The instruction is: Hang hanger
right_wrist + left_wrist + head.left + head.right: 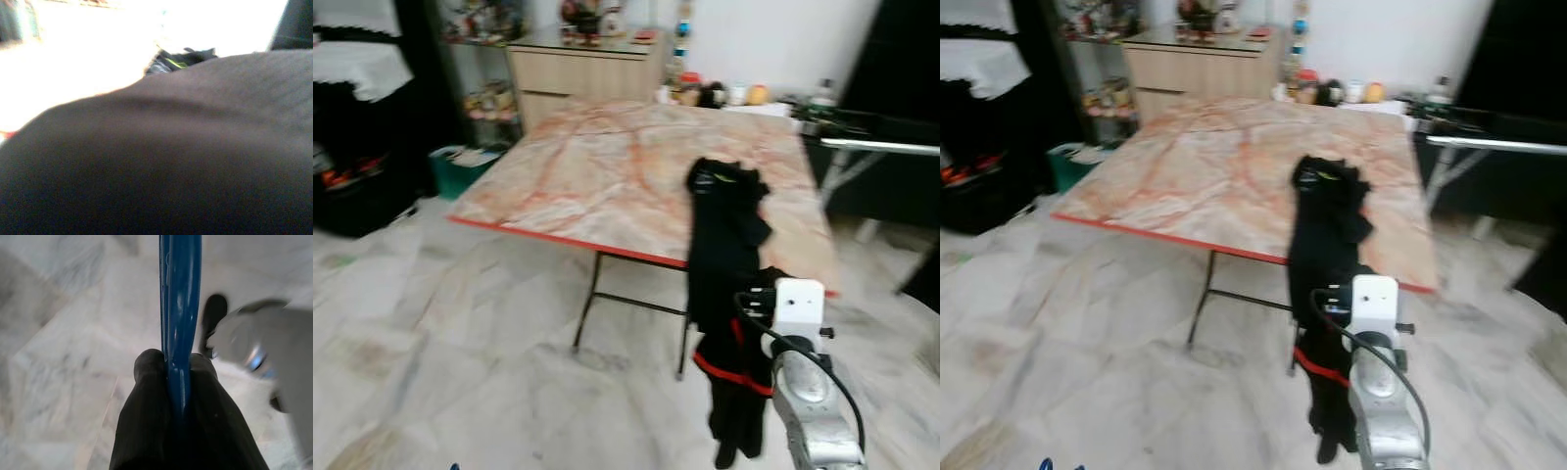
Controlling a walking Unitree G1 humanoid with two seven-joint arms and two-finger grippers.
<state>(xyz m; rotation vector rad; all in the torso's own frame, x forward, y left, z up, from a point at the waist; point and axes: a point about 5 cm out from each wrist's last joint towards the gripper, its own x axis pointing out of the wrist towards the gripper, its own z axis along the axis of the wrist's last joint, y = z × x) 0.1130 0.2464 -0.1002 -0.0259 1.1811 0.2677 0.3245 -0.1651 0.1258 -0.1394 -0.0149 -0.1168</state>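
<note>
Left gripper [176,363] pinching a blue hanger [180,298] above the marble floor [440,352], black garment [724,294] draped off the near edge of the marble-patterned folding table [597,166], right arm [808,392] raised beside it, its finger state impossible to tell behind dark cloth.

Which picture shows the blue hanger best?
The left wrist view: the blue hanger sits pinched in the left claw, close up. The right eye view catches just a blue tip at the bottom edge.
</note>
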